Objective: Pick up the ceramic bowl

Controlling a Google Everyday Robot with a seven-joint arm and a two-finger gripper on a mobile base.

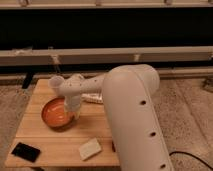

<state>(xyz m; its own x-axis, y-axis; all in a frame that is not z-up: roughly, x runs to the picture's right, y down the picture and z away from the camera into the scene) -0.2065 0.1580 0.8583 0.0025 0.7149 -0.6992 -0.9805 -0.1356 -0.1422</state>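
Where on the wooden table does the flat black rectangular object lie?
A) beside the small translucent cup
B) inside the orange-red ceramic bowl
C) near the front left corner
C: the flat black rectangular object lies by the front left corner of the wooden table, apart from the round orange-red ceramic bowl, at whose right side the gripper is.

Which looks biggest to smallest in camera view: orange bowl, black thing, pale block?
1. ceramic bowl
2. black thing and pale block look alike
The gripper is at the bowl's right edge.
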